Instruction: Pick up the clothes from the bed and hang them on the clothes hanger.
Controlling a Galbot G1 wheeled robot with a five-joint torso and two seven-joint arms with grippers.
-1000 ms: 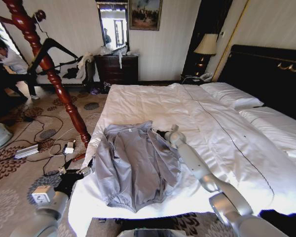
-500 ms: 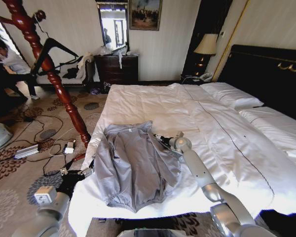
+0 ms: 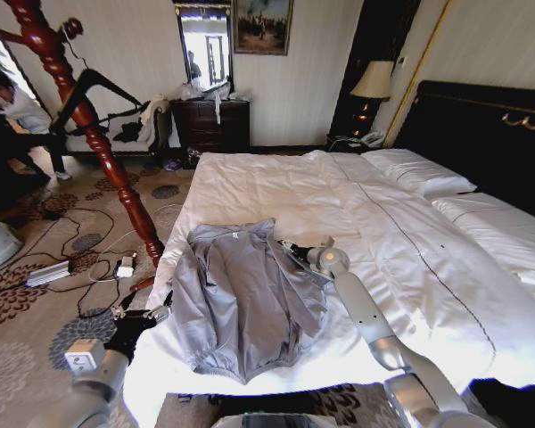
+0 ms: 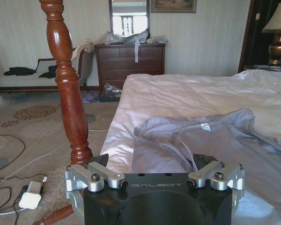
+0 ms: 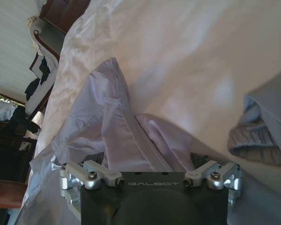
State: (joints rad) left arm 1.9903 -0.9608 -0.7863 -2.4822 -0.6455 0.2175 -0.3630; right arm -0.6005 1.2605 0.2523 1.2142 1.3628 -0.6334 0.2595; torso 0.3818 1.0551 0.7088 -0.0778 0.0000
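- The bed (image 3: 401, 223) is very wide, its wrinkled white duvet running out of sight on the right against a tall black headboard (image 3: 490, 134) with gold trim.
- The clothes (image 3: 245, 294), a thin grey-blue jacket with a gathered hem, lie spread on the near corner of the bed; the white collar label is barely legible.
- The turned red-brown coat stand (image 3: 89, 125) rises beside the bed, its top cut off.
- The black triangular clothes hanger (image 3: 102, 89) hangs on the stand, partly hidden behind the post.
- The right gripper (image 3: 292, 252) sits at the jacket's right shoulder, fingers spread apart.
- The left gripper (image 3: 147, 314) hovers beside the bed's edge near the jacket's left sleeve, fingers open, tips hard to see.
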